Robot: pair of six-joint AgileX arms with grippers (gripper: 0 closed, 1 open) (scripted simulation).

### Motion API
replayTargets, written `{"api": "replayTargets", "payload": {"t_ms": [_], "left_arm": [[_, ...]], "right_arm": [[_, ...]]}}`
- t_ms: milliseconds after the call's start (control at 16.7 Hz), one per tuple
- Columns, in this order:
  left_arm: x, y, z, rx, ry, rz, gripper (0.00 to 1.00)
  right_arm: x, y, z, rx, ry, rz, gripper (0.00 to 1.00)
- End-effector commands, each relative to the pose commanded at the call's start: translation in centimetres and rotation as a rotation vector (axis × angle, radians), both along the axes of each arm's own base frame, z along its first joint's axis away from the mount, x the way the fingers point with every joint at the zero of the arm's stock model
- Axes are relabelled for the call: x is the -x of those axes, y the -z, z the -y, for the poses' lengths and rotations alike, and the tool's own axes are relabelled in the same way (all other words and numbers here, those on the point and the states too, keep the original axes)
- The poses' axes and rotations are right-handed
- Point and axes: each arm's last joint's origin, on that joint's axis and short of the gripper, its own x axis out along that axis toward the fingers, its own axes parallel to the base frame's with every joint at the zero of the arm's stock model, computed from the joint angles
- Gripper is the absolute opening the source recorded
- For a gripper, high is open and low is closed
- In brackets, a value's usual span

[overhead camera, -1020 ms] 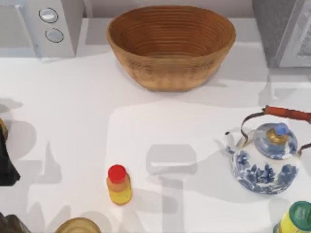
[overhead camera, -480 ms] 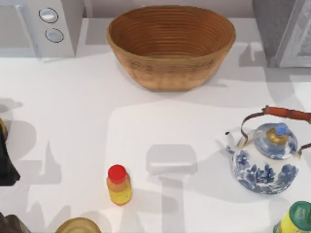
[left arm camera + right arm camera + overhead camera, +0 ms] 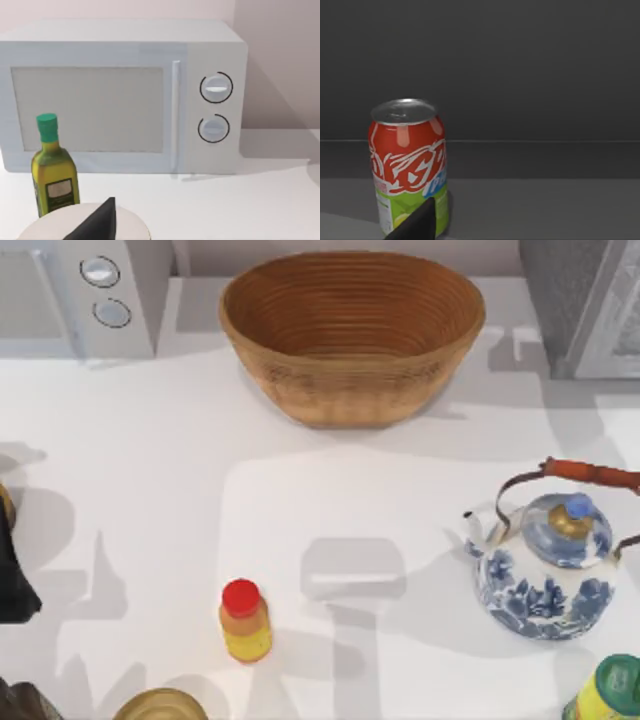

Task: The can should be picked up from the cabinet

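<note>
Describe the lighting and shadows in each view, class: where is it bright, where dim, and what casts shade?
Top view: the bright white table carries soft grey shadows beside the basket, teapot and small bottle. Left wrist view: evenly lit, with the microwave shading the wall and table next to it. Right wrist view: dim grey cabinet interior, a highlight on the can top.
</note>
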Motion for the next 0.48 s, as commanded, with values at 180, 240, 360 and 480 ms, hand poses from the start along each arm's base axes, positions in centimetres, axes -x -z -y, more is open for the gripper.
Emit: {"api": "replayTargets", "payload": {"t_ms": [180,240,360,480], "left_arm": [[0.0,0.0,0.0,0.000,0.000,0.000,1.00],[0.0,0.0,0.0,0.000,0.000,0.000,1.00],[0.0,0.0,0.0,0.000,0.000,0.000,1.00],[0.0,0.0,0.0,0.000,0.000,0.000,1.00]], "right_arm": [[-1.0,0.6,-1.6,0.000,0.001,0.005,1.00],[-1.6,1.0,-2.5,0.000,0.002,0.003,1.00],[-2.5,1.8,-4.4,0.002,0.004,0.003,1.00],[-3.0,2.5,-6.0,0.003,0.004,0.005,1.00]]}}
